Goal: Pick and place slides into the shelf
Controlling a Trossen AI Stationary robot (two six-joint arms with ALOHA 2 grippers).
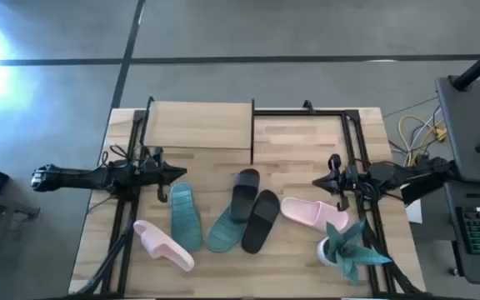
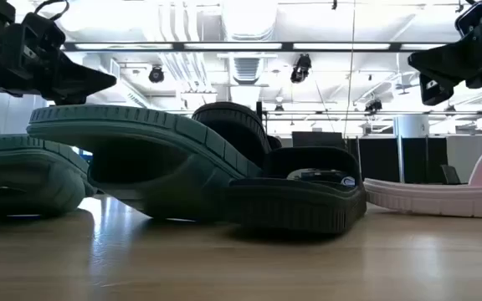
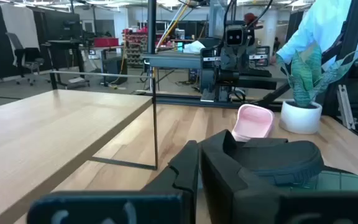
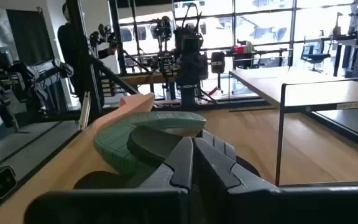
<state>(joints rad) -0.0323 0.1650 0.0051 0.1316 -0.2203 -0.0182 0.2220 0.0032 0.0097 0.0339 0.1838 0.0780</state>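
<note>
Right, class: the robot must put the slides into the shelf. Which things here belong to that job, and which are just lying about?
Belong to the job:
- pink slides
- teal slides
- black slides
- shelf
- left gripper and right gripper, both shut and empty, above the table

Just lying about:
- potted plant
- cables beside the table

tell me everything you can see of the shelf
The shelf is a low rack at the table's far edge: a light wooden top board on a thin black metal frame. The board covers the whole width of the frame. It stands upright on the tabletop, with no slides on it.
</note>
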